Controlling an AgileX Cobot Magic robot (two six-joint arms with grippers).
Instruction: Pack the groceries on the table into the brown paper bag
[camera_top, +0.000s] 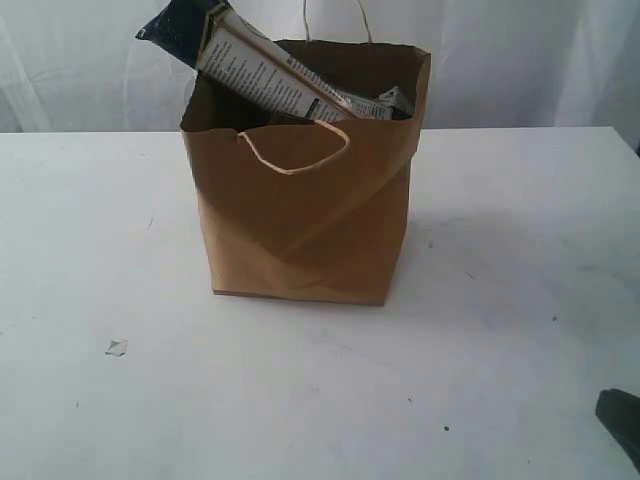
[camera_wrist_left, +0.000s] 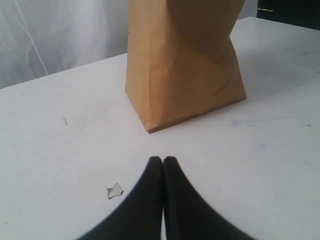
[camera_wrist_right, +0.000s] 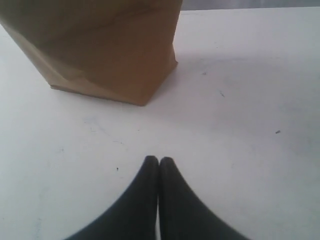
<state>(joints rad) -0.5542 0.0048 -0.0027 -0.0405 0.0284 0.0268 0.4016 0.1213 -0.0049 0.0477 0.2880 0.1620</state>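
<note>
Your paper bag stands upright near the middle of the counter. Mouth open, rim creased, a diagonal fold across the front panel. The near handle droops over the front face; the far handle rises behind the rim.

A long packet lies tilted across the bag's mouth. Its dark-blue end sticks up and out past the left rim, and its pale printed side faces the exterior camera. Just beside its lower end, inside the right rim, a small pale corner of another item shows; you cannot tell what it is. The bag's walls hide the rest of the contents.

Your left end effector: clenched, tips pressed together, nothing between them. It points at the bag's near corner but sits apart from it. A small pale scrap lies on the counter just beside it.

Your right end effector: clenched as well, empty, facing another corner of the bag and apart from it.

In the exterior view a dark shape cuts into the lower right corner, too cropped to name.
</note>
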